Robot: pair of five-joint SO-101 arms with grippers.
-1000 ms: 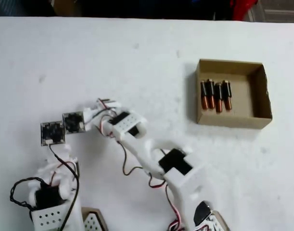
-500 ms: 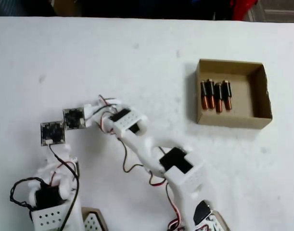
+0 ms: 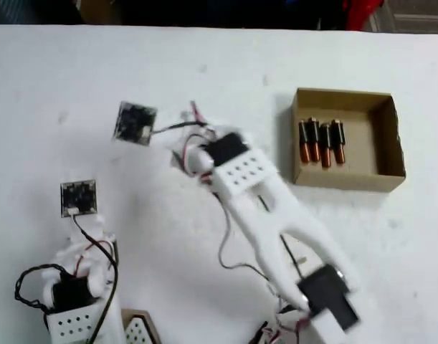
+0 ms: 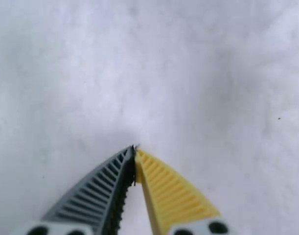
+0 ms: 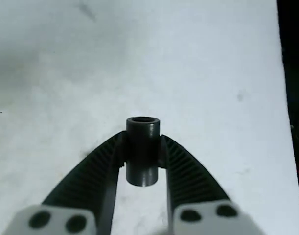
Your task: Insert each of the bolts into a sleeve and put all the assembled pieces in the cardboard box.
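Short of the cardboard box (image 3: 348, 179), right claw (image 5: 142, 136) is clamping a sleeve (image 5: 142, 152), bore exposed, likely for a bolt; left claw (image 4: 135, 149) is pinched empty.

white table (image 3: 204, 64) | dark strip (image 3: 204, 11) behind | red object (image 3: 362, 11) far corner

No readable text, label, number or sign (neither on the cardboard box (image 3: 348, 179) nor on the sleeve (image 5: 142, 152))
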